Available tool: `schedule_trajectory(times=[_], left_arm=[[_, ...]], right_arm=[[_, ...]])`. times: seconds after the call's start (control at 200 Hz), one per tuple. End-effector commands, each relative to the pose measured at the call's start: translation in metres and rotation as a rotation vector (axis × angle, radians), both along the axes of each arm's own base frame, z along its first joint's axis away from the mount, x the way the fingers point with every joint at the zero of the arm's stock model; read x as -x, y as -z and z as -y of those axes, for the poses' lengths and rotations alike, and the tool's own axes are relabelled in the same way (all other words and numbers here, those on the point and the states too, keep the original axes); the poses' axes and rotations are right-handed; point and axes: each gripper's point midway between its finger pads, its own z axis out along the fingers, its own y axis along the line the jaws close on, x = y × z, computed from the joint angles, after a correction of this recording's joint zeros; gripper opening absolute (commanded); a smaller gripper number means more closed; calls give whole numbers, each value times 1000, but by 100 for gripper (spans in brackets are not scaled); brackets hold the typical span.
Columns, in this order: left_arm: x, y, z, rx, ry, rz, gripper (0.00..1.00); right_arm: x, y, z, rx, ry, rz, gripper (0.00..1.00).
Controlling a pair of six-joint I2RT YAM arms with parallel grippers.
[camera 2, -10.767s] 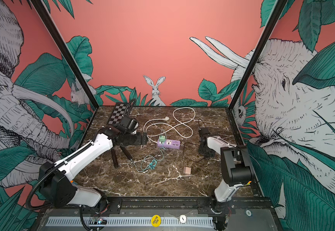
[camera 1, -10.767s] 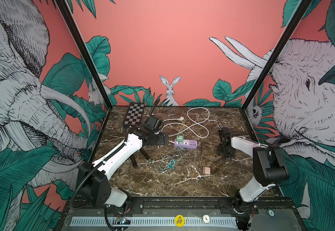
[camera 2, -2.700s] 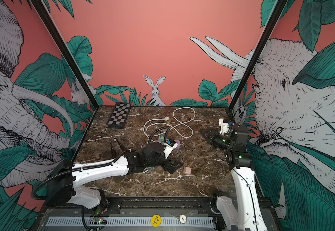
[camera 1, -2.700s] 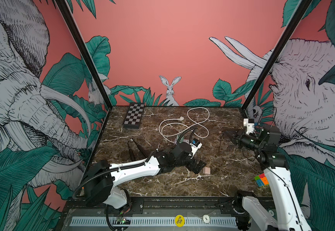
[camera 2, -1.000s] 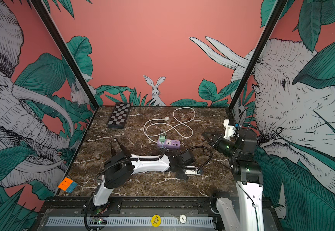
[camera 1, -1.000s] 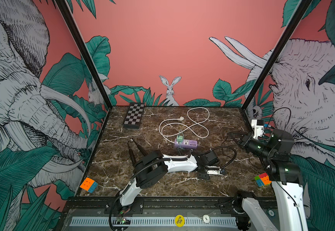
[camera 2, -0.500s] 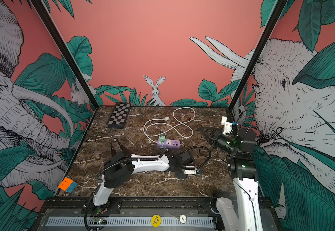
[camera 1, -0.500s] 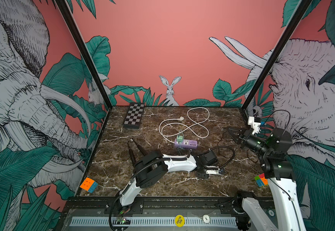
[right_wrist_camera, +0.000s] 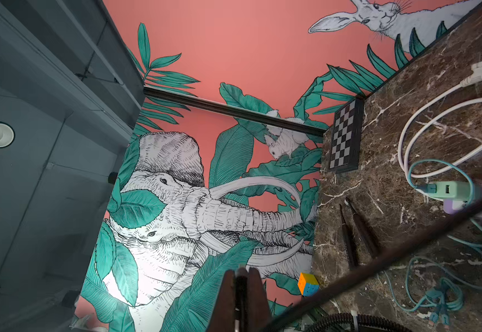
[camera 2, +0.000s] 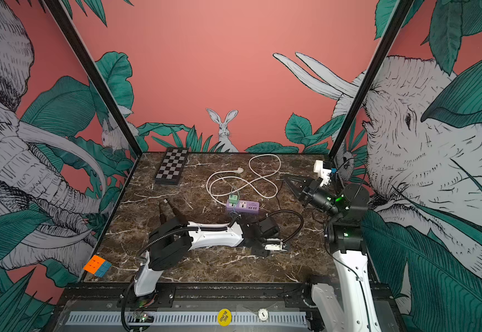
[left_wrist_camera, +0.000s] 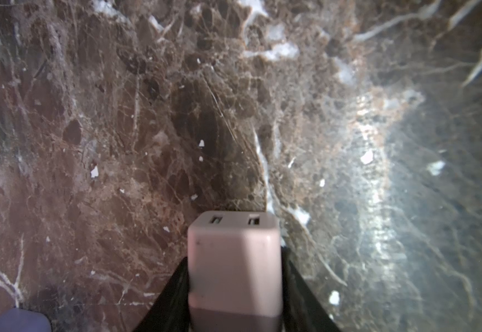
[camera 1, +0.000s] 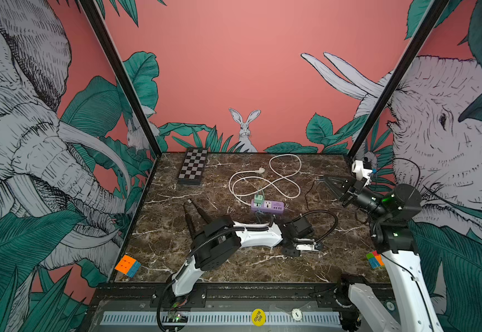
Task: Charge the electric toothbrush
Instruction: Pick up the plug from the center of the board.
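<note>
Jaws of left gripper (left_wrist_camera: 234, 287) clamped on pale pink boxy plastic charger (left_wrist_camera: 233, 250); right gripper (camera 1: 326, 178) jaws together; dark tapered electric toothbrush (camera 1: 201, 213) lies well apart, unconnected; early stage, I judge.

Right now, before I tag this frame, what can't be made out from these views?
Pink charger block: hidden by the left hand in both top views; the left wrist view's edge cuts off its rear.
Dark toothbrushes: lower ends behind the left arm in both top views.
Thin black cable by the right hand: too thin to tell whether it is gripped.
</note>
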Motion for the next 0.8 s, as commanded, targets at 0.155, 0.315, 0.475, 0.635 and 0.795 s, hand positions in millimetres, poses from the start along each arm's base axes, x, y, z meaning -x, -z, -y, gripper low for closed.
schedule_trajectory(times=[0.155, 0.315, 0.475, 0.635, 0.795], left_arm=[[-2, -18, -12, -5, 0, 17, 7], [-12, -50, -31, 46, -79, 86, 0], [-14, -116, -73, 273, -145, 206, 0], [-5, -202, -125, 652, -154, 285, 0], [10, -249, -157, 826, -105, 241, 0]], right_arm=[[6, -6, -2, 44, -5, 81, 0], [5, -13, -2, 27, -9, 136, 0], [9, -32, -4, -49, -48, 232, 0], [22, -42, -14, -76, -110, 320, 0], [70, -56, -48, -24, -325, 489, 0]])
